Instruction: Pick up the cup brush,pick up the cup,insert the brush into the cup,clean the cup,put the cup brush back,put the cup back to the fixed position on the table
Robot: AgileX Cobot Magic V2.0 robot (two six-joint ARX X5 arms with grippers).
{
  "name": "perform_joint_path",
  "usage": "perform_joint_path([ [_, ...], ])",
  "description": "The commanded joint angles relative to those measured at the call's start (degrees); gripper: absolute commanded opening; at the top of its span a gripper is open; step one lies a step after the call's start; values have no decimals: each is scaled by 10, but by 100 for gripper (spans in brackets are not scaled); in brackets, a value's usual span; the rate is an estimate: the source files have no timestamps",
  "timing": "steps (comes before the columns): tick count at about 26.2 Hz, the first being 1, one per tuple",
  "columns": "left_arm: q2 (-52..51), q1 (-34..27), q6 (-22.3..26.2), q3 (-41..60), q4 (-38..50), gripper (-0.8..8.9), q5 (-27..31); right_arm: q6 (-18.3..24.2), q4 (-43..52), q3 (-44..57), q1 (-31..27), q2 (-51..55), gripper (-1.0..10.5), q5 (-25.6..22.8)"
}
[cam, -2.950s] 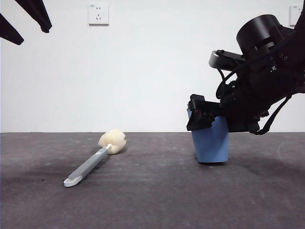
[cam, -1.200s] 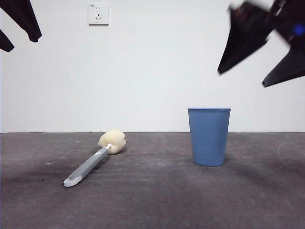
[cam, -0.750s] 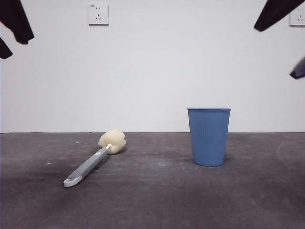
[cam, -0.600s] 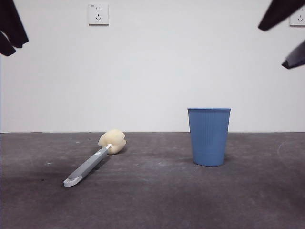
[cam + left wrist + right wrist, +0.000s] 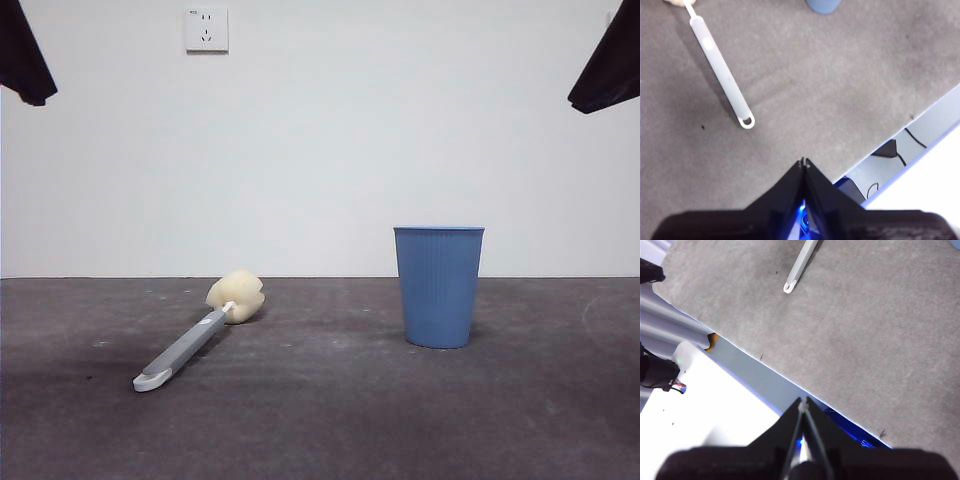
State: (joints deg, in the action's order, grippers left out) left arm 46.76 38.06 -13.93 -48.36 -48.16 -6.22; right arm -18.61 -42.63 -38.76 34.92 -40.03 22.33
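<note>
The cup (image 5: 438, 287) stands upright, both grippers' fingers (image 5: 804, 172) pressed together overhead

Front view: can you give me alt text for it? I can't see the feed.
A light blue cup stands upright on the dark grey table, with the cup brush lying apart from it. Only black arm tips show in the top corners.

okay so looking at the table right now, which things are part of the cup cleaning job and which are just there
Part of the job:
brush, lying on the table
cup, standing upright
left gripper and right gripper, both shut and raised clear

Just there:
wall socket
cables below the table edge
</note>
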Motion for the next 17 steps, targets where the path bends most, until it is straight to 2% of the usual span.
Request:
perform_joint_path([
  [1,0,2,7,4,5,-3,1,-3,1,0,1,1,1,-2],
  [4,-7,-1,16,4,6,-3,6,-3,2,0,1,1,1,-2],
  [6,-36,-31,62,4,35,-3,52,-3,2,0,1,1,1,-2],
  [8,-71,-80,115,5,113,-3,58,-3,1,0,1,1,1,-2],
  [11,-147,-176,160,27,241,-3,57,-3,2,0,1,1,1,-2],
  [15,-257,-272,172,154,417,-3,59,-3,1,0,1,1,1,-2],
  [17,-301,-294,172,222,463,-3,60,-3,1,0,1,1,1,-2],
])
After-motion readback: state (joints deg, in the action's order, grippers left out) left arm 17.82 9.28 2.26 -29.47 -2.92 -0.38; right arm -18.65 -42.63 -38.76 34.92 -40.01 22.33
